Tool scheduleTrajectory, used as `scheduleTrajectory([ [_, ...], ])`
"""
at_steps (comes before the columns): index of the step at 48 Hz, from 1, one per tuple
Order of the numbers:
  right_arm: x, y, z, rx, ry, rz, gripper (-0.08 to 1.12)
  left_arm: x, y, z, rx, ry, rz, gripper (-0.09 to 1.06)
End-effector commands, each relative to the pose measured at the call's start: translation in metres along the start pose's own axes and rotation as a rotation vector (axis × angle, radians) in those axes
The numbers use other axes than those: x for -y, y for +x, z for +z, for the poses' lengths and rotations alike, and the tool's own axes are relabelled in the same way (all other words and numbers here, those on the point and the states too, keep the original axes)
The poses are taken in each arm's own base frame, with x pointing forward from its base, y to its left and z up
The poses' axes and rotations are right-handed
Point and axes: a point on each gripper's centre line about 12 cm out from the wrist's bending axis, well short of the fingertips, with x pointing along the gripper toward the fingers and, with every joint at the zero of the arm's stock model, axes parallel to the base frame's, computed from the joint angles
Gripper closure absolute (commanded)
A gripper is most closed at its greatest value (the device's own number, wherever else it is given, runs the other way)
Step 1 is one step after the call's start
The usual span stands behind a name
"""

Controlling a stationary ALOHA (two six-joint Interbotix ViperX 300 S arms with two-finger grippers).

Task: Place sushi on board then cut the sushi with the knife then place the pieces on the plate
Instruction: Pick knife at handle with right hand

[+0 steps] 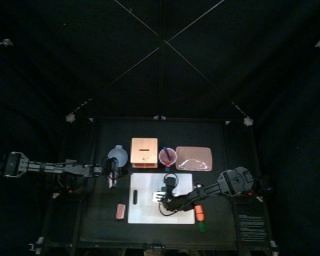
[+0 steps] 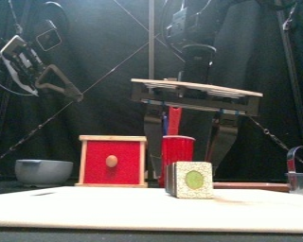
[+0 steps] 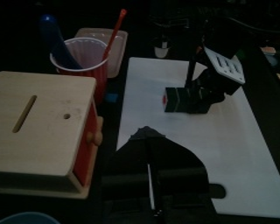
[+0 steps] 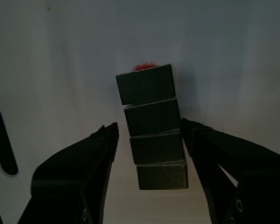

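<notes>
We see a black surface [image 1: 96,225] closed at the back by a black curtain [image 1: 160,60]. A white cutting board [image 1: 147,205] lies near the front, about in the middle. Along the far side stand a pale wooden box [image 2: 113,162] with a red drawer front, a red cup [image 3: 80,58] holding a blue knife [image 3: 49,31] and a red knife [image 3: 115,26], and a flat pink tray [image 1: 194,157] to the right of the cup. A blue-grey bowl [image 2: 43,171] sits left of the box.

The sushi roll [image 4: 149,96] rests on the board near its middle. From the wrist we count four dark blocks in a row. From the front its end shows a green centre.

The right tool [image 2: 186,168] reaches down over the roll. Its jaws are spread and straddle the blocks, one on each side. We see a strip of white board between one jaw and the roll, while the other jaw is just beside it or touching.

The left tool [image 1: 115,165] hangs above the surface left of the box. We cannot tell how its jaws stand.

A small orange toy [image 1: 120,210] lies just right of the board.
</notes>
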Motion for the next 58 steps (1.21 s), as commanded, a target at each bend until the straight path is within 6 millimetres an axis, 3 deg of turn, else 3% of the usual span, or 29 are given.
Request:
scheduleTrajectory([
  [1,-0.007,-0.028,0.010,0.001,0.015,0.044,0.14,-0.001,-0.001,0.008,0.029,0.000,0.003,0.98],
  [21,0.006,-0.093,0.014,-0.013,-0.171,0.122,0.14,-0.001,-0.006,0.015,0.063,-0.005,0.003,0.98],
  [35,0.025,-0.124,0.040,-0.004,-0.424,0.169,0.15,-0.001,-0.006,0.014,0.061,-0.006,0.003,0.98],
  [46,0.023,-0.148,0.097,0.013,-0.583,0.215,0.15,-0.002,-0.006,0.014,0.058,-0.023,0.008,0.98],
  [58,0.021,-0.152,0.157,-0.013,-0.816,0.170,0.15,-0.003,-0.006,0.016,0.066,-0.059,0.018,0.98],
])
